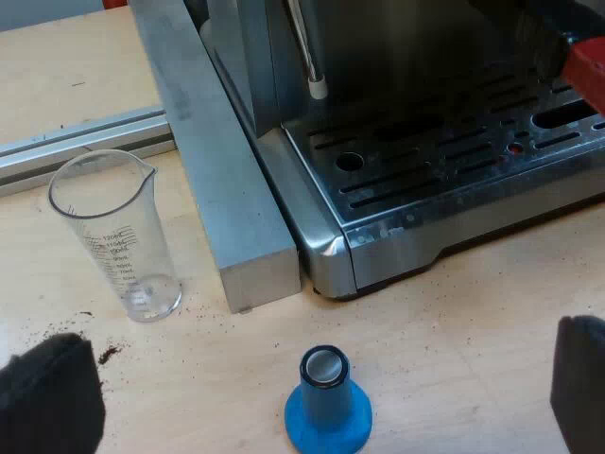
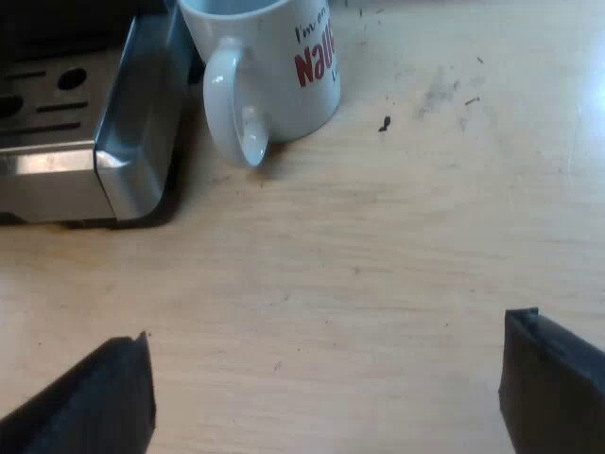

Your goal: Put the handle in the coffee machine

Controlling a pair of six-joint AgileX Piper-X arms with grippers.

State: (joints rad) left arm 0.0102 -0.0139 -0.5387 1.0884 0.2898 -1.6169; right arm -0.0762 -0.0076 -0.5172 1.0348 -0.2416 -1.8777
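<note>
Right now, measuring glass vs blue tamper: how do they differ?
The measuring glass is clear with printed marks; the tamper is opaque blue. The measuring glass is taller and tapers downward; the tamper is squat and flares at its foot. Both stand upright on the table.

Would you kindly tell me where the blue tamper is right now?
In the left wrist view, the blue tamper stands on the table by a front corner of the espresso machine, near the measuring glass.
</note>
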